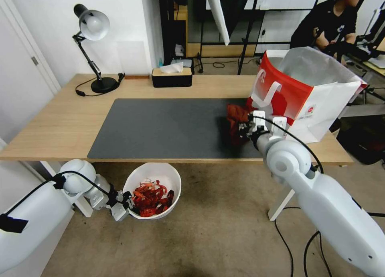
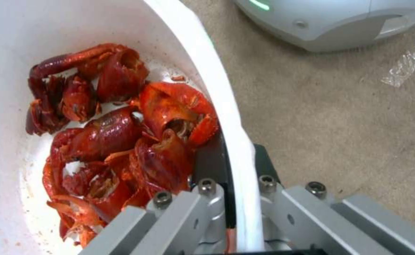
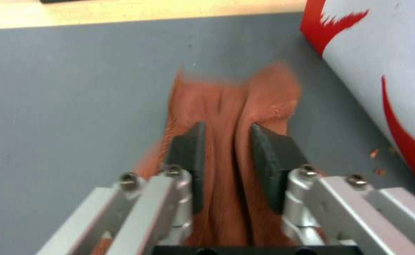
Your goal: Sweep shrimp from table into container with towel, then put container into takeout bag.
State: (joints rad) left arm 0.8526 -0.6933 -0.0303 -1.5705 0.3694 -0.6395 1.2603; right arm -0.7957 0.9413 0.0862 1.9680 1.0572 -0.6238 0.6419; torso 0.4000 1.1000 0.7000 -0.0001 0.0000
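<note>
The white container [image 1: 152, 167] hangs below the table's [image 1: 56, 120] front edge, over the carpet, with red shrimp [image 1: 150, 198] piled inside. My left gripper [image 1: 127, 205] is shut on its rim. In the left wrist view one finger [image 2: 207, 159] is inside the container's wall [image 2: 202, 67] beside the shrimp [image 2: 122, 141], and the other is outside. On the dark mat [image 1: 160, 124] my right gripper [image 1: 242, 128] is opening around the rust-brown towel [image 1: 236, 115], right next to the red and white takeout bag [image 1: 317, 92]. The right wrist view shows its pads [image 3: 191, 148] slightly apart around a fold of the towel [image 3: 231, 95], with the bag [image 3: 372, 60] close by.
A desk lamp [image 1: 94, 28] and a black tissue box [image 1: 171, 77] stand along the table's far edge. A few orange crumbs [image 3: 375, 153] lie on the mat by the bag. Cables [image 1: 304, 245] trail on the carpet under my right arm.
</note>
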